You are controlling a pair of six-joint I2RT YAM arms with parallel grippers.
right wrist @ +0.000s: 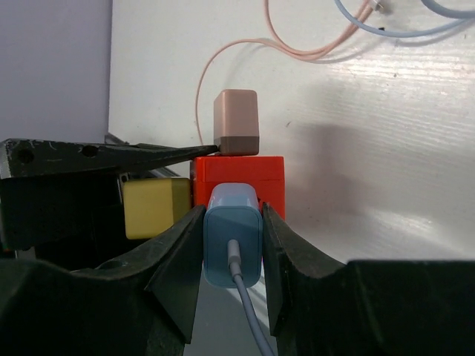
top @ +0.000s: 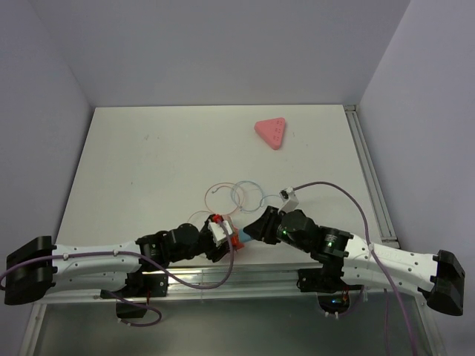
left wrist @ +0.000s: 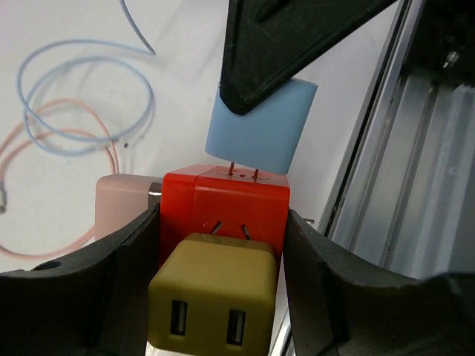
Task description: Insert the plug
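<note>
My right gripper [right wrist: 233,222] is shut on the light-blue plug [right wrist: 233,237], whose thin cable trails back toward the camera. My left gripper [left wrist: 223,222] is shut on the orange-red block [left wrist: 237,204], which carries an olive-yellow USB charger [left wrist: 211,297] and a pink-beige plug [left wrist: 122,204]. In the left wrist view the light-blue plug [left wrist: 261,126] stands over the block's top face. Its two metal prongs reach the face, and a small gap shows under its body. In the top view both grippers [top: 223,236] [top: 252,230] meet near the table's front edge.
The pink triangular socket strip [top: 272,133] lies far back right. Thin pink and blue cable loops [top: 237,194] lie just behind the grippers. A metal rail [top: 371,178] runs along the right edge, and an aluminium frame [left wrist: 415,185] runs along the near edge.
</note>
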